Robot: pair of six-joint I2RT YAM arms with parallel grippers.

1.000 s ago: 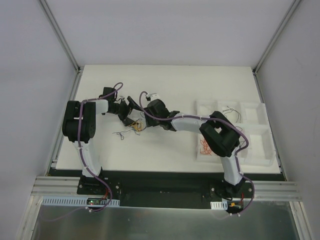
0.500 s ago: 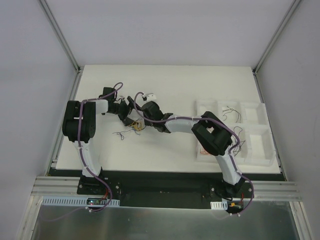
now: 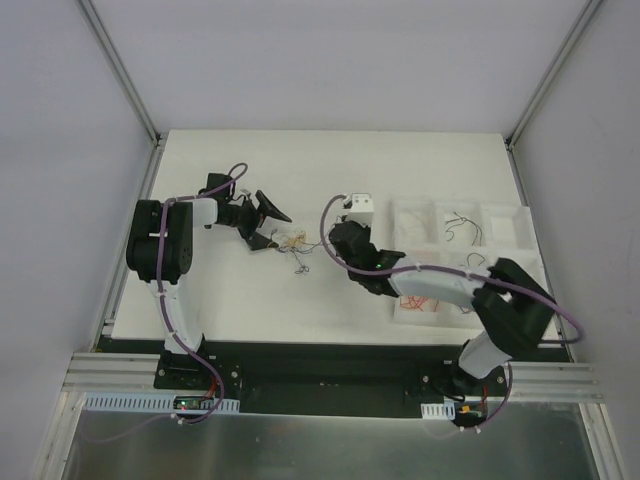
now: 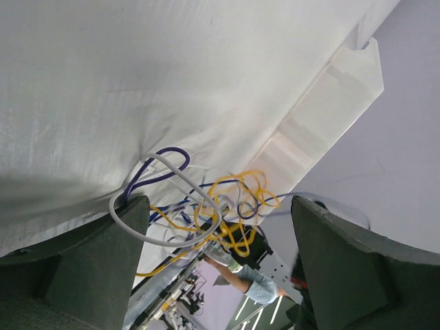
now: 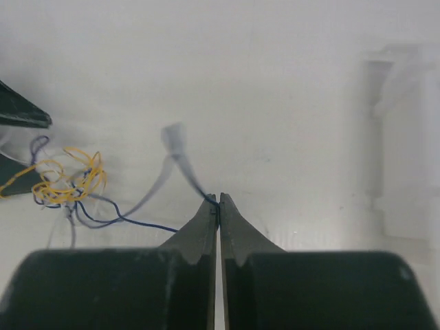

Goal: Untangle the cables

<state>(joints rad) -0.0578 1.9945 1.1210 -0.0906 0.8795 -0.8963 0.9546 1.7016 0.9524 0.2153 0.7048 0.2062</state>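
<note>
The cables (image 3: pixel 291 240) are located on the white table (image 3: pixel 330 160), left of centre, just beside the left gripper (image 4: pixel 218 206). The bundle is made up of yellow, blue and grey loops. In the left wrist view it lies between the widely separated jaws, and a grey loop rests against one finger; nothing is clamped.

One blue strand (image 5: pixel 148 225) is drawn out of the bundle toward the right gripper (image 5: pixel 218 203), whose fingertips are pressed together on it. The long axis of the drawn-out cables therefore runs left to right across the table. A pale strand rises from the pinch point to a blurred end.

A white compartmented tray (image 3: pixel 545 290) is set on the right side of the table. Orange-red strands (image 3: pixel 415 300) lie in its near-left compartment and dark strands (image 3: pixel 460 220) in a far compartment.

The table is enclosed by plain pale walls (image 3: pixel 330 60) joined by metal profiles (image 3: pixel 120 70).
</note>
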